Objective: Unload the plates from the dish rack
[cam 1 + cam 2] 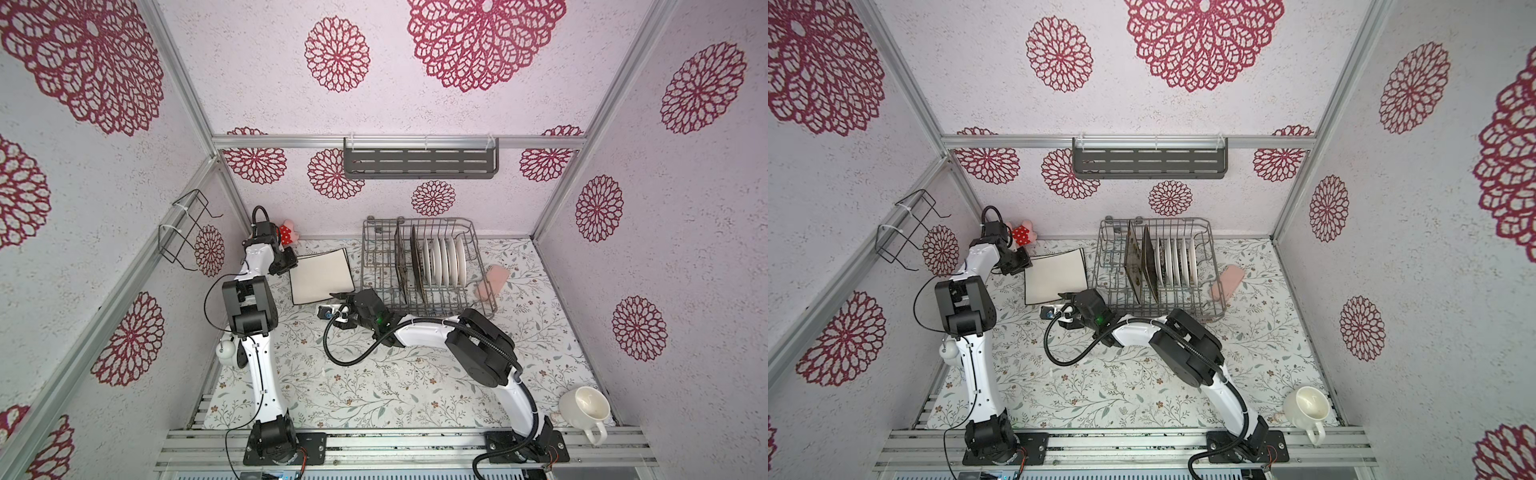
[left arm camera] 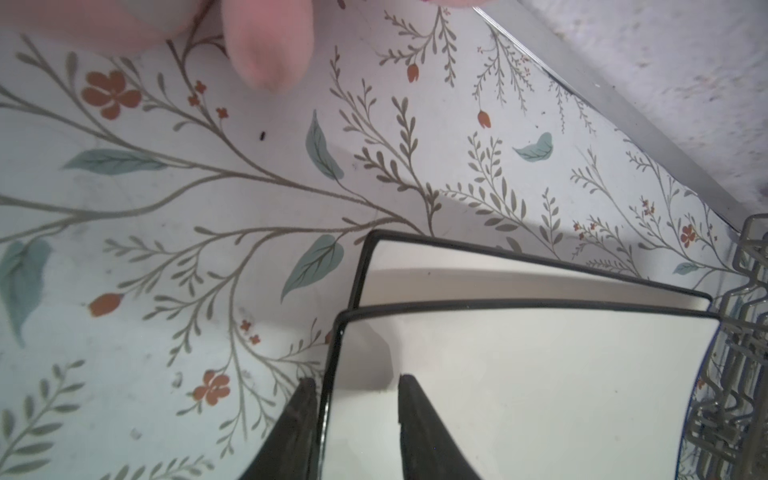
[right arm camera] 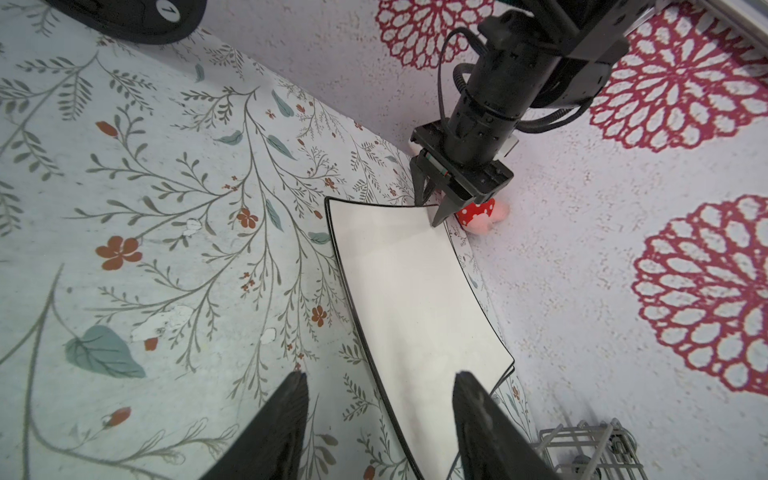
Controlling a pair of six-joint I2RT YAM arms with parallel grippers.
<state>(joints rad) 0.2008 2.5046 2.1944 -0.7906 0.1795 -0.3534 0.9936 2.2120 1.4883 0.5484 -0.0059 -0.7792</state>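
Two large white square plates with dark rims (image 1: 322,276) (image 1: 1054,276) lie stacked on the table left of the dish rack (image 1: 365,266) (image 1: 1100,266). The upper plate (image 2: 540,374) sits slightly offset on the lower one (image 2: 498,274). My left gripper (image 1: 286,266) (image 2: 355,380) points down at the stack's far left corner, open, one finger outside the upper plate's rim and one over its face. My right gripper (image 1: 332,305) (image 3: 380,380) hovers open over the stack's (image 3: 415,299) near corner, holding nothing. In the rack stand two dark brown square plates (image 1: 401,266) and several small round white plates (image 1: 444,259).
A pink toy with a red spotted part (image 1: 289,235) (image 3: 482,216) lies by the back wall behind the left gripper. A pink sponge (image 1: 492,282) leans on the rack's right side. A white mug (image 1: 584,409) stands front right. A slotted shelf (image 1: 419,162) and a wire holder (image 1: 183,232) hang on the walls.
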